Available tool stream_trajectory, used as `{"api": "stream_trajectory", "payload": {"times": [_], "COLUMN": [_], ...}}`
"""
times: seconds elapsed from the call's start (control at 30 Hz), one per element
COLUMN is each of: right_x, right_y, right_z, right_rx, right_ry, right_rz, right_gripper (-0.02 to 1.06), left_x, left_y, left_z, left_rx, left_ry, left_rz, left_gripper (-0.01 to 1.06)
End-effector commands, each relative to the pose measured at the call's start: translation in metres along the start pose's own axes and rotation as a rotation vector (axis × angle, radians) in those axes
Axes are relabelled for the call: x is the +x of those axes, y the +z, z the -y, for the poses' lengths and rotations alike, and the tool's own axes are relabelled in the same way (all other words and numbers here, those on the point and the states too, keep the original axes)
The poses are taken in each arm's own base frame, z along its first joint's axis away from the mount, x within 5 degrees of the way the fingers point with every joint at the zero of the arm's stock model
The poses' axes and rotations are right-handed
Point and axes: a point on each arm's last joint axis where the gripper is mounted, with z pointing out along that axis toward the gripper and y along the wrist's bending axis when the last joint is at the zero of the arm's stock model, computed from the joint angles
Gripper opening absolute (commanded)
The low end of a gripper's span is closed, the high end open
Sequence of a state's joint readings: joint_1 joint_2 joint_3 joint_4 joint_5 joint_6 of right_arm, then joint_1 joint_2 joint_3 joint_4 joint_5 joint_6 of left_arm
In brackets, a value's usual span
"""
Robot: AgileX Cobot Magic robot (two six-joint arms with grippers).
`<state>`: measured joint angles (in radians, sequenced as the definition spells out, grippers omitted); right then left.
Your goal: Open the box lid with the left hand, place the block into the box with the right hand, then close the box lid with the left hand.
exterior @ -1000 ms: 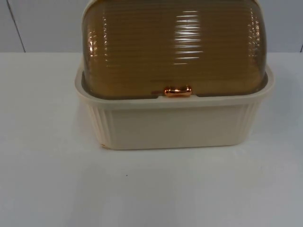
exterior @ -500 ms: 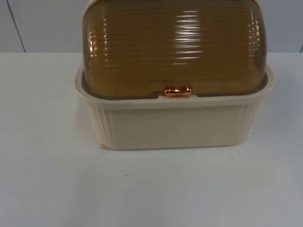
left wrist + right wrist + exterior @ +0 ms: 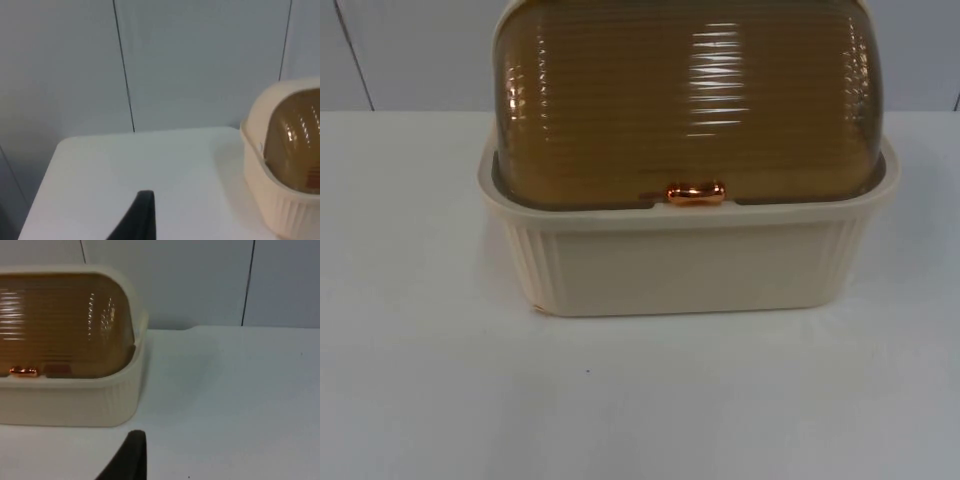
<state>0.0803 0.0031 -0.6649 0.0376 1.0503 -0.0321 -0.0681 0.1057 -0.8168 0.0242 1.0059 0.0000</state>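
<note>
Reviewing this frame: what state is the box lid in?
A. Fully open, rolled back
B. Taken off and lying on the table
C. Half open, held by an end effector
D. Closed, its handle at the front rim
D: the amber lid covers the box, with its copper handle down at the front rim.

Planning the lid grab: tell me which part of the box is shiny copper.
The small handle at the front bottom edge of the lid; the lid is ribbed translucent brown, the base cream.
</note>
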Motion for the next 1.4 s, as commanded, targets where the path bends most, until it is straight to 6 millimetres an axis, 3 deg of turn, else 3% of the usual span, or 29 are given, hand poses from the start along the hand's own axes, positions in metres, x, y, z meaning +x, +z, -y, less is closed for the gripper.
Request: {"api": "stream_trajectory", "payload": {"times": [0.0,0.2,0.57,0.8,1.07,1.37], "right_x": [-0.003,-0.006,-0.003,0.001,0.021,0.035], "right_y": [0.0,-0.001,0.0,0.0,0.019,0.031], "right_z": [0.001,0.001,0.001,0.001,0.001,0.002], "right_rx": [0.007,0.008,0.007,0.005,0.004,0.006], "right_ry": [-0.04,-0.015,-0.015,-0.019,-0.017,-0.017], "right_rz": [0.036,0.078,0.044,-0.003,-0.112,-0.176], "right_gripper": [1.01,1.01,1.01,1.01,1.01,1.01], "left_x": [0.003,0.013,0.016,0.029,0.07,0.082], "left_y": [0.0,-0.011,-0.011,0.002,0.036,0.041], "left_z": [0.001,0.003,0.003,0.011,0.014,0.004], "left_rx": [0.013,0.028,0.03,0.112,0.137,0.029], "left_ry": [0.0,-0.003,0.01,0.022,-0.016,0.036], "left_rz": [0.018,0.125,0.094,0.029,-0.181,-0.265], "left_gripper": [1.05,1.05,1.05,1.05,1.05,1.05]}}
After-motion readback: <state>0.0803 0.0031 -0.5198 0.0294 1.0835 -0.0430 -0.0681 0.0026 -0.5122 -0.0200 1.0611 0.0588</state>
